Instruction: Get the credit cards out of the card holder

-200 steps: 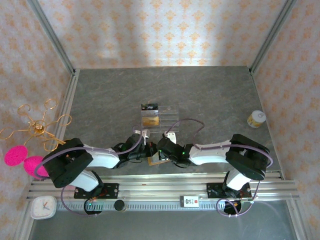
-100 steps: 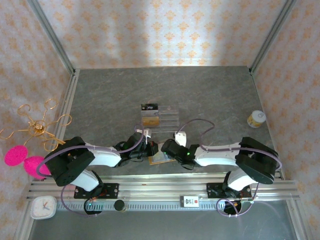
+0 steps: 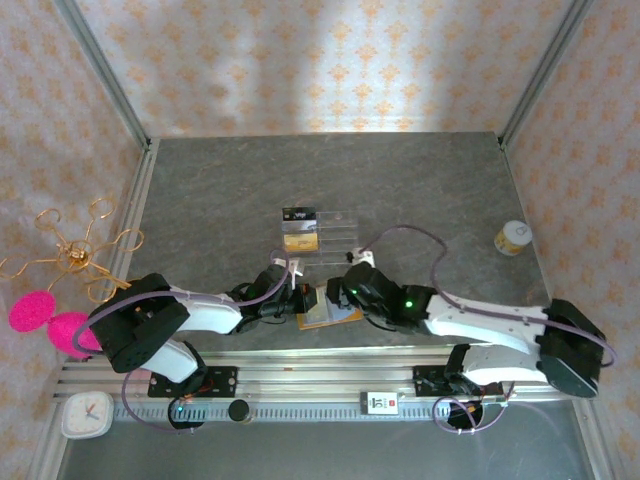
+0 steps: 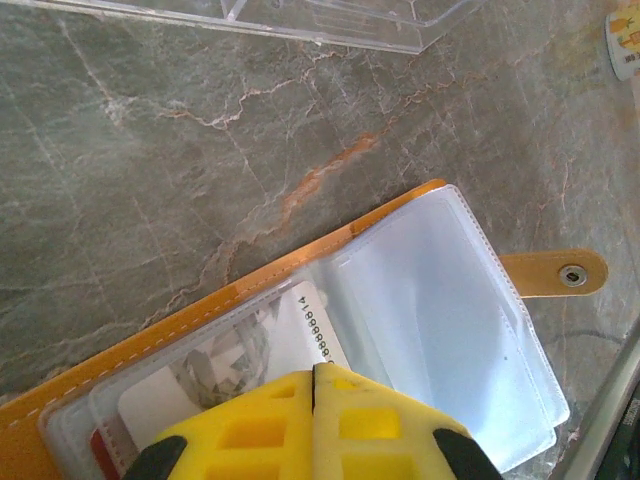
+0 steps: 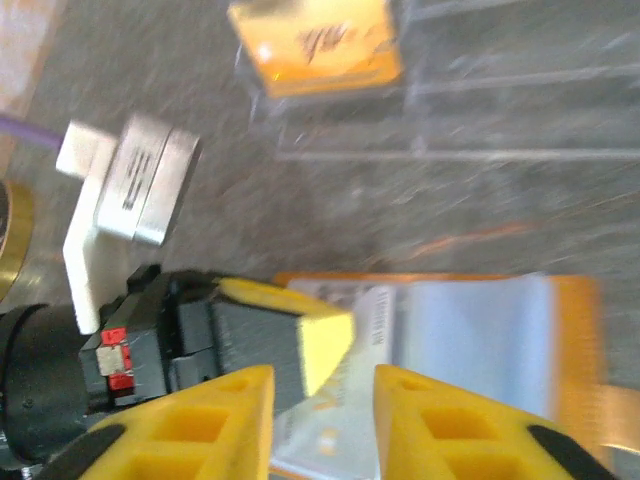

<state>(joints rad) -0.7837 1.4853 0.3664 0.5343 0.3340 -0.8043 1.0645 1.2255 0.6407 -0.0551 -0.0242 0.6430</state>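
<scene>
The card holder (image 4: 430, 290) lies open on the grey marbled table (image 4: 150, 150), just on the near side of the clear acrylic stand (image 4: 330, 20). It is orange-tan and leather-like, stitched along the edge, with a snap tab (image 4: 555, 272) and glossy, limp plastic sleeves. A pale credit card (image 4: 300, 335) with printed digits sits inside one sleeve, so we judge the extraction is under way with two cards already out in the stand.

Our left gripper (image 4: 315, 395) has its yellow fingers pressed together, tips down on the sleeves, apparently pinning the holder. Our right gripper (image 5: 320, 380), also on the stand's near side, hovers over the holder with its jaws partly apart and nothing between them.

Next we would need to catch the thin, stiff card edge and slide it from the slippery sleeve.
</scene>
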